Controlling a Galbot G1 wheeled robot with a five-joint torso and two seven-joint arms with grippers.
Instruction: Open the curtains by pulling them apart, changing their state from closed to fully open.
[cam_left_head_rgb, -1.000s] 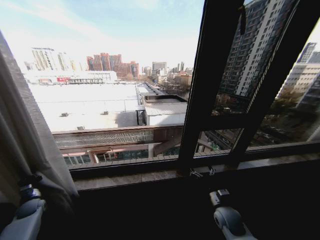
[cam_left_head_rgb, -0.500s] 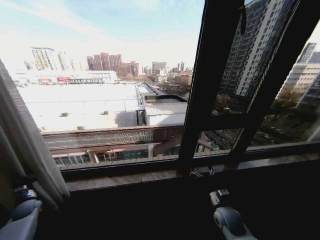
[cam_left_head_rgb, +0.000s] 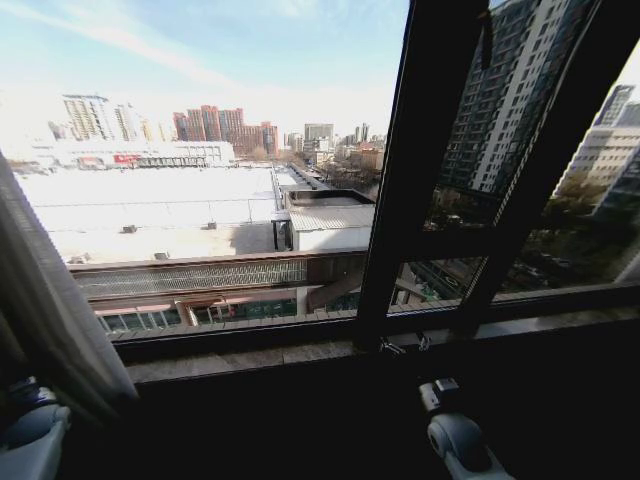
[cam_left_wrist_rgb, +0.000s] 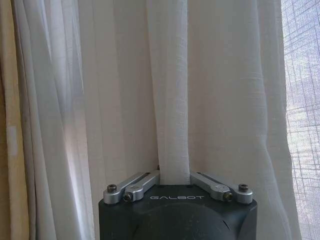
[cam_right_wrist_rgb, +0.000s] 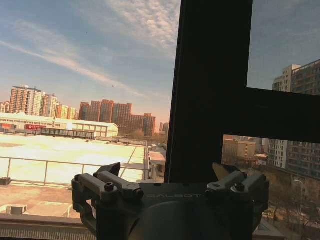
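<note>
The left tool (cam_left_wrist_rgb: 173, 176) — marked GALBOT — pinches a pleat of the curtains (cam_left_wrist_rgb: 120, 100); the right tool (cam_right_wrist_rgb: 170, 172) hangs released before the window frame (cam_right_wrist_rgb: 210, 90).

Big window (cam_left_head_rgb: 230, 170) fills upper left w/ bright daylit city view; black frame bars (cam_left_head_rgb: 425, 170) cross right of centre; stone sill (cam_left_head_rgb: 300, 352) along bottom, dark wall below.
</note>
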